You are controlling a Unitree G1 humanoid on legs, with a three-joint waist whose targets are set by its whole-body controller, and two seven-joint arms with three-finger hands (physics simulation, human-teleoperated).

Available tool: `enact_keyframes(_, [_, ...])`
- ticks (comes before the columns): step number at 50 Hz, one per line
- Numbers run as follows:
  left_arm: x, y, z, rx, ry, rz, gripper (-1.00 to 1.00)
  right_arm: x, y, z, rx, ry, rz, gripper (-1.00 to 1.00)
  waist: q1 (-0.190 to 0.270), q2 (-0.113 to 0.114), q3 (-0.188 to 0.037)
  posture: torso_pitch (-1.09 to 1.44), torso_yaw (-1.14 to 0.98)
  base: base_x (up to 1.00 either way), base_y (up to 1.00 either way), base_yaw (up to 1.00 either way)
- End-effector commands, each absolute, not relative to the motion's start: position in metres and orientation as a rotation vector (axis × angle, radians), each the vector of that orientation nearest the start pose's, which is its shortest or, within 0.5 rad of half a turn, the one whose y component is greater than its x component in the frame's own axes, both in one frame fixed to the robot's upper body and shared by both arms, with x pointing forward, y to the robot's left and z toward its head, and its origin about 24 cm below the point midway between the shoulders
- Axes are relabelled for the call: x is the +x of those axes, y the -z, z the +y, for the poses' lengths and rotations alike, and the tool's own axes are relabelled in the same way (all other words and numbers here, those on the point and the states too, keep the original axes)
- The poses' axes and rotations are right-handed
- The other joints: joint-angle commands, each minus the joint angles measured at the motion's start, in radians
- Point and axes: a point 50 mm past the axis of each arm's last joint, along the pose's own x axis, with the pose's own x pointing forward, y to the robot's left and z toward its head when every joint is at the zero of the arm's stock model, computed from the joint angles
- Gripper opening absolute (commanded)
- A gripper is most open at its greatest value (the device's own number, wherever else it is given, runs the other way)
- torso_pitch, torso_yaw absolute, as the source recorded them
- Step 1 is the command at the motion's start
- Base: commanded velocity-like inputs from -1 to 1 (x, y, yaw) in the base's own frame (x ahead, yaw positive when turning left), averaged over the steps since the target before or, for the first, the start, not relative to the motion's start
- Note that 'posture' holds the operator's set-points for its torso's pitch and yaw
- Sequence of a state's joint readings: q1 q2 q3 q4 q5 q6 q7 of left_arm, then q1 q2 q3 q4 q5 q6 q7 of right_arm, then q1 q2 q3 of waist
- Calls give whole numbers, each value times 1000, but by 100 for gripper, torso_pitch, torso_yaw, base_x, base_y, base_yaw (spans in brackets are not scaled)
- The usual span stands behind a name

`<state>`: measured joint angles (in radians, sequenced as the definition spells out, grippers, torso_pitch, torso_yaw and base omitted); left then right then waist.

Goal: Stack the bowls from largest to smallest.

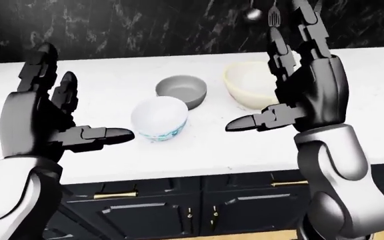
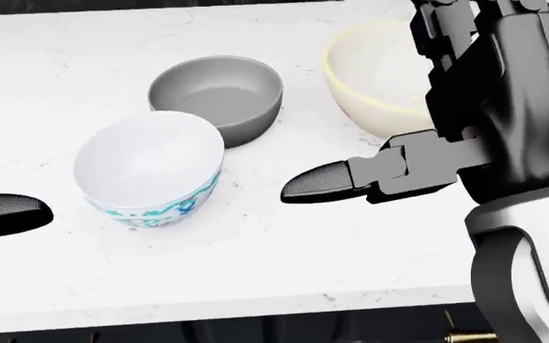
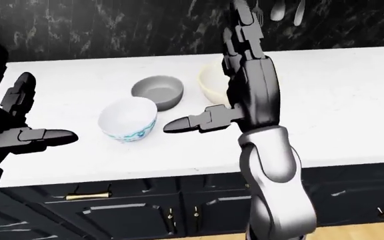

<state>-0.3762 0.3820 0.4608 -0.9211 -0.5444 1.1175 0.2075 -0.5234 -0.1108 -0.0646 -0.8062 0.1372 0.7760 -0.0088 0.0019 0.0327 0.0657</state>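
Observation:
Three bowls stand apart on the white counter [image 2: 55, 78]. A white bowl with a teal pattern [image 2: 149, 171] is nearest the counter's edge. A lower grey bowl [image 2: 218, 96] sits just above and right of it, almost touching. The wide cream bowl [image 2: 370, 78] is at the upper right, partly hidden behind my right hand. My right hand [image 1: 272, 85] is raised and open above the counter, its thumb [image 2: 327, 179] pointing left toward the white bowl. My left hand [image 1: 78, 107] is open at the left, holding nothing, its thumb tip [image 2: 7, 213] short of the white bowl.
The counter's near edge [image 1: 199, 167] runs over dark cabinets with brass handles [image 1: 115, 194]. A black marbled wall [image 1: 145, 25] rises behind the counter, with utensils [image 3: 287, 9] hanging at the top. Counter stretches on to the right [image 3: 352, 100].

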Motion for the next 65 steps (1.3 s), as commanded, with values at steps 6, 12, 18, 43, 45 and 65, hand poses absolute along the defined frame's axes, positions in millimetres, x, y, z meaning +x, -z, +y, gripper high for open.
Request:
enact_keyframes(6, [213, -255, 210, 47, -118, -331, 100, 236, -276, -131, -14, -149, -609, 100, 10, -56, -23, 0, 0, 7, 0, 0])
enact_keyframes(12, [208, -258, 214, 44, -128, -336, 100, 237, -279, -131, -27, -144, -611, 100, 2, -19, -35, 0, 0, 0, 0, 0])
enact_keyframes(18, [206, -260, 219, 44, -136, -342, 100, 239, -294, -122, -103, -158, -614, 100, -8, -8, -36, 0, 0, 0, 0, 0])
enact_keyframes(43, [205, -264, 225, 30, -146, -351, 100, 340, -372, -45, -1062, -336, -559, 100, -34, 31, -23, 0, 0, 0, 0, 0])
enact_keyframes(45, [204, -265, 226, 31, -147, -353, 100, 351, -372, -43, -1146, -323, -568, 100, -36, 34, -24, 0, 0, 0, 0, 0])
enact_keyframes(65, [203, -274, 227, 28, -148, -368, 100, 386, -325, 12, -1505, -380, -767, 100, -38, 54, -29, 0, 0, 0, 0, 0])
